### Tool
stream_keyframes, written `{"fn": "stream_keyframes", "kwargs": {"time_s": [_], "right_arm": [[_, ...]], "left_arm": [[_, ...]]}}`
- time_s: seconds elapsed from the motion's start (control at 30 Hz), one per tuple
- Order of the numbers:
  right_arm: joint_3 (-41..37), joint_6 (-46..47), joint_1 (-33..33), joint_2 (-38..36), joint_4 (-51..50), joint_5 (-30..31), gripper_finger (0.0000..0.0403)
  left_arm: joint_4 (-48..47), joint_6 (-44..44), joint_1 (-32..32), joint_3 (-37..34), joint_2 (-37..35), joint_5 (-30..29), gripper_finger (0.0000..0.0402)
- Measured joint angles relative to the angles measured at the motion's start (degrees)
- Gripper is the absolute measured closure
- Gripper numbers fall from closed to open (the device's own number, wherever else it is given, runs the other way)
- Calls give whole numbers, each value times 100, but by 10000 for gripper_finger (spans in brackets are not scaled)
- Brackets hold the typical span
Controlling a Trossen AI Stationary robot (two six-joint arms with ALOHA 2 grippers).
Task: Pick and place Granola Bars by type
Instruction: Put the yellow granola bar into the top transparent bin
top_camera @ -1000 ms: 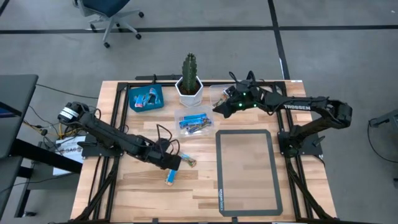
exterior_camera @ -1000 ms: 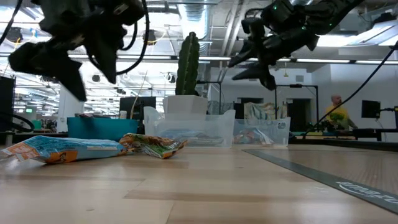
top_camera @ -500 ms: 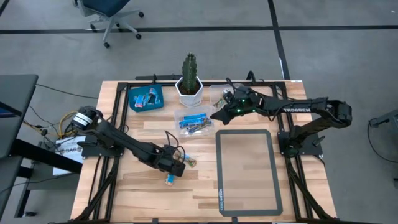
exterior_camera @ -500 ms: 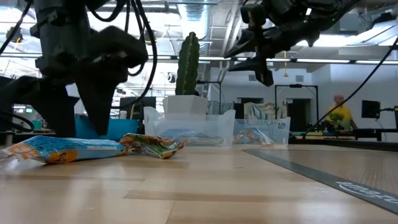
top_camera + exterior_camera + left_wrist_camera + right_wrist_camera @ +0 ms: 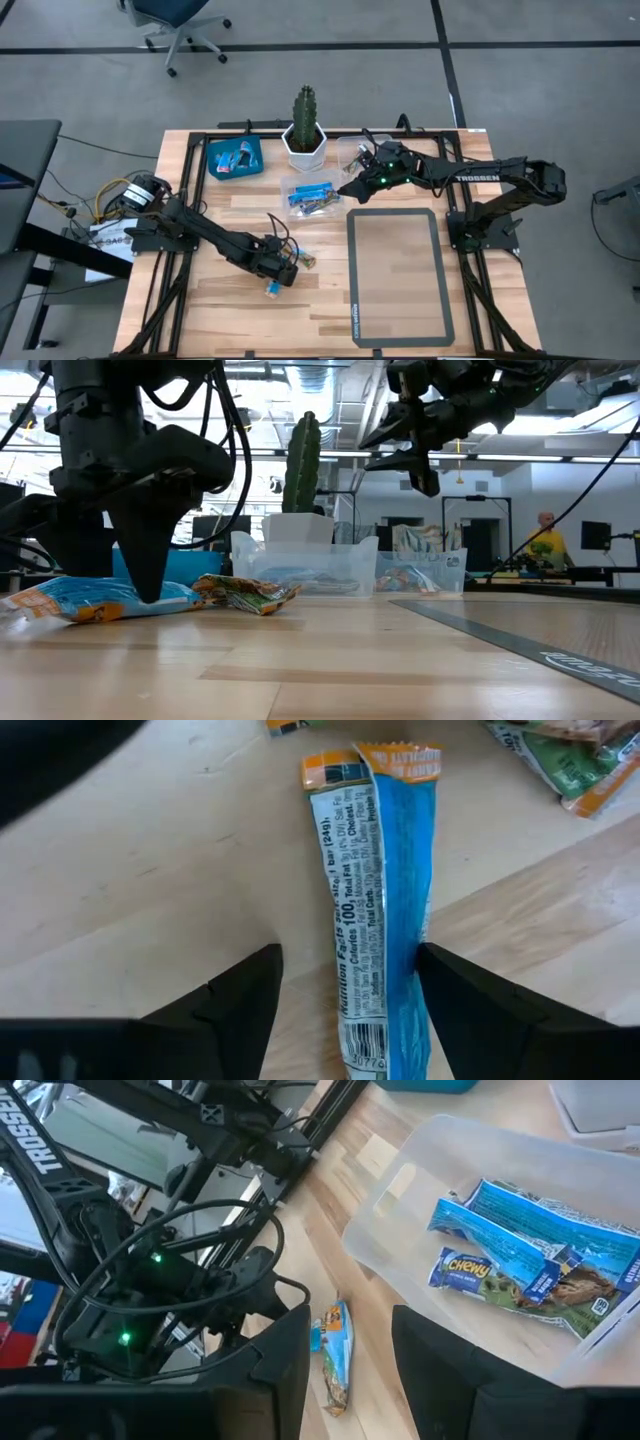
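A light blue granola bar (image 5: 378, 910) lies flat on the wooden table, toward its near left (image 5: 272, 290). My left gripper (image 5: 345, 1010) is open and low over it, one finger on each long side; I cannot tell whether they touch it. The gripper also shows in the high view (image 5: 282, 273) and the low view (image 5: 150, 585). A brown-gold bar (image 5: 305, 260) lies just beside it. My right gripper (image 5: 346, 185) is open and empty in the air by a clear container (image 5: 520, 1250) that holds dark blue bars.
A blue tray (image 5: 212, 150) with bars stands at the far left. A potted cactus (image 5: 303, 135) stands at the far middle. A second clear container (image 5: 350, 148) is behind my right gripper. A grey-framed mat (image 5: 395, 275) covers the right half.
My left gripper has gone toward the table's near edge and down, from above the two loose bars until its open fingers stand on either side of the light blue bar. The bars have stayed where they were.
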Motion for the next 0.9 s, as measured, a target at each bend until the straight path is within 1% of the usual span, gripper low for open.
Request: {"fn": "stream_keyframes", "kwargs": {"time_s": [0.1, 0.23, 0.33, 0.47, 0.67, 0.83, 0.9], "right_arm": [[0, 17, 0, 0, 0, 2, 270], [0, 17, 0, 0, -2, 1, 271], [0, 17, 0, 0, -2, 0, 273], [0, 18, 0, 0, 1, -1, 274], [2, 125, 41, 0, 188, -119, 274], [2, 173, 35, 0, 183, -223, 274], [2, 179, 35, 0, 177, -242, 274]], "left_arm": [[-4, 2, 2, -7, 4, 51, 194], [-82, 55, 2, 15, 15, 61, 243], [-215, 199, 2, 117, 26, 54, 280], [-411, 281, 0, 359, 76, -13, 316], [-512, 461, 0, 528, 57, -45, 345], [-561, 432, 0, 542, -38, -87, 355], [-607, 412, 0, 542, -154, -205, 356]]}}
